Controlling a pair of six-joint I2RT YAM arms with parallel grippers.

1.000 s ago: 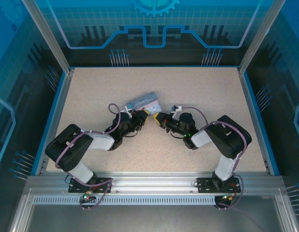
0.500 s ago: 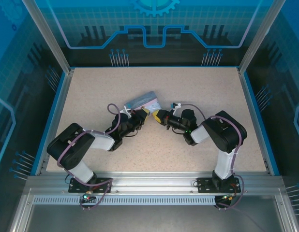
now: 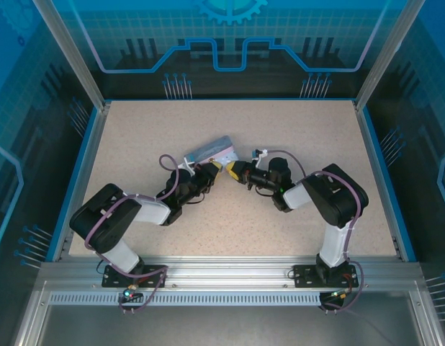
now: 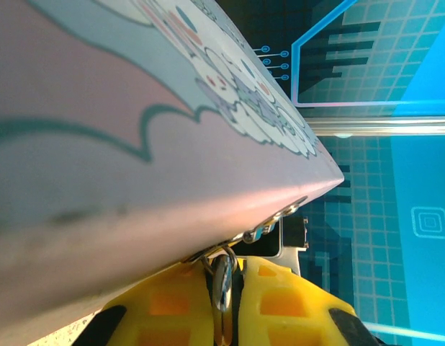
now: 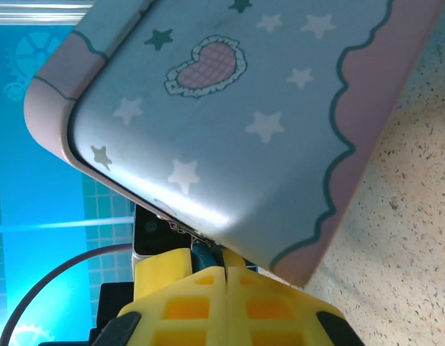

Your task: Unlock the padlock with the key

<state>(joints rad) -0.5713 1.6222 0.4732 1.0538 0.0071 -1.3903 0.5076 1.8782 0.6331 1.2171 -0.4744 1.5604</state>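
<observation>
Both arms reach forward and inward, tips nearly meeting. The left gripper (image 3: 215, 167) has its yellow fingers slightly apart and the right gripper (image 3: 232, 171) has its yellow fingers pressed together.

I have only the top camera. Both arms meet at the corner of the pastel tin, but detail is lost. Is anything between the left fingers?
Observer: Yes. The left wrist view shows a thin metal loop, probably the padlock's shackle, between the yellow left fingers, under the edge of the tin.
Operator: Are the right fingers open?
Observer: No, the right fingers are pressed together without a gap; whether they pinch the key I cannot tell.
Operator: Anything near their tips?
Observer: A small blue part, perhaps the padlock's body, sits just beyond them, at the tin's rim.
</observation>
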